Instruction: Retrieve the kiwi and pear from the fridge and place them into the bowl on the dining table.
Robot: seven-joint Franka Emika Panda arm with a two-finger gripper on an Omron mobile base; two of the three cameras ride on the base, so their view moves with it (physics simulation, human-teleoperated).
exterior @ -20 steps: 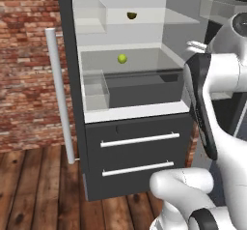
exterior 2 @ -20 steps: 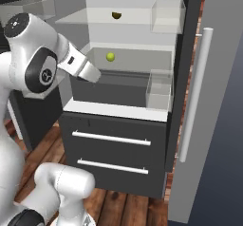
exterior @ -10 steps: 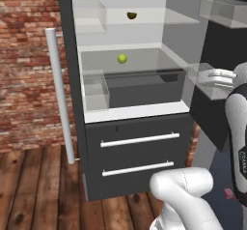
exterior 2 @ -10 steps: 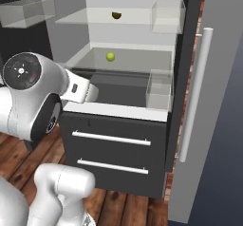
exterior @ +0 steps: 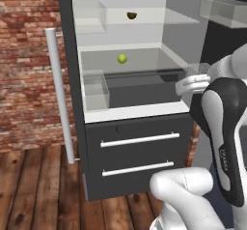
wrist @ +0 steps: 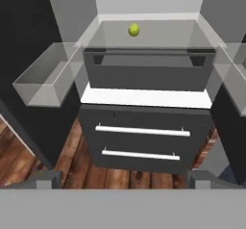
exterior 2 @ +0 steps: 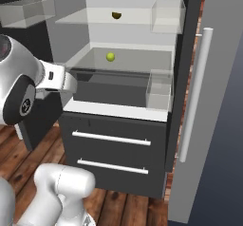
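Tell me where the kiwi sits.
The kiwi lies on the fridge's upper glass shelf, away from the back wall, one shelf above the pear.

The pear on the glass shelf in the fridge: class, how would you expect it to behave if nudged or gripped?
The pear looks almost ball-round and sits loose on a smooth glass shelf, so a nudge would probably roll it. Its even, curved skin may slip between fingertips unless gripped across the middle. It seems small, so likely light.
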